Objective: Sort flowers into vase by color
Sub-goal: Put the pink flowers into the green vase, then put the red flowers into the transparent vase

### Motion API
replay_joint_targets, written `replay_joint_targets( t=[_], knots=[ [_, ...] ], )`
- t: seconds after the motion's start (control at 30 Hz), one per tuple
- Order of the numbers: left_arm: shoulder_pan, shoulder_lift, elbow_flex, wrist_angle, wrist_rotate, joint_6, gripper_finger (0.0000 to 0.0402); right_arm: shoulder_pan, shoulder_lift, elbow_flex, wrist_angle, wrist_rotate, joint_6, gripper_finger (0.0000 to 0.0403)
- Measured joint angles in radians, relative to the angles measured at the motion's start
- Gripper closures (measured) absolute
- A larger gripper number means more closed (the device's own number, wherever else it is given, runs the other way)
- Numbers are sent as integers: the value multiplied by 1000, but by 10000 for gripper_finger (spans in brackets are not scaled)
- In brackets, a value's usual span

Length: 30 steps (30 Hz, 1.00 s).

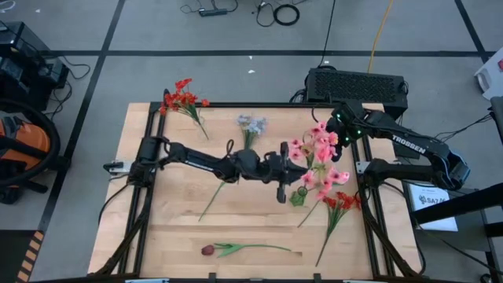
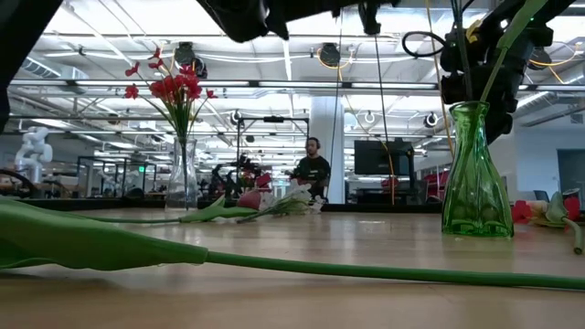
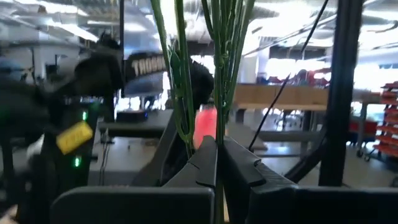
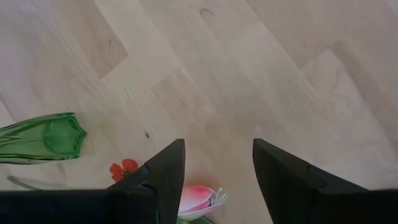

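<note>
Wooden boards are making up the table [image 1: 173, 236], and a wide hall is opening behind it, with a person [image 2: 313, 166] sitting far off. On the table, a red bunch [image 1: 182, 98] is standing in a clear vase [image 2: 182, 178] at the far left corner. A grey-blue bunch [image 1: 251, 124] is lying near the far edge, a dark tulip [image 1: 208, 250] is lying near the front edge, and more red flowers [image 1: 342, 203] are lying at the right.

The left gripper [image 1: 284, 174] is reaching across to the green vase [image 2: 474, 174] and is pinching thin green stems [image 3: 181, 81], its fingers closed on them well above the vase mouth. Pink blossoms [image 1: 318, 153] are spreading over and beside the vase; the held stems seem to be theirs. The right gripper [image 4: 214, 165] is hovering over the table's right part with its fingers apart, gripping nothing, with the green vase lying off to one side of its view.

These flowers look light and springy: wire-like stems that are likely to bend and swing, with heads that can snag on neighbours. Gripping low on the stem, as the left gripper is doing, should give the best control for threading a narrow neck. The vase looks like glass, so it may tip or slide if a stem drags on its rim.
</note>
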Motion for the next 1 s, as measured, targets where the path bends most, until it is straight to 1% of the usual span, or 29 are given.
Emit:
replay_joint_targets(
  t=[0.13,0.27,0.43,0.53,0.7,1.0],
  knots=[
    [-8,41,0,5,-45,-1,392,0,0,0,-11,0,-9,222],
    [-14,74,0,11,-55,-2,392,0,0,0,-31,0,-19,222],
    [-15,74,-4,-92,-54,-7,390,0,0,0,-32,0,-19,222],
    [-15,77,-5,-114,-54,-28,382,0,0,0,-33,0,-18,222],
    [-9,75,-5,-208,-84,-134,359,0,0,0,-42,0,-15,222],
    [-7,74,-6,-264,-77,-137,291,0,0,1,-49,0,0,222]
  ],
)
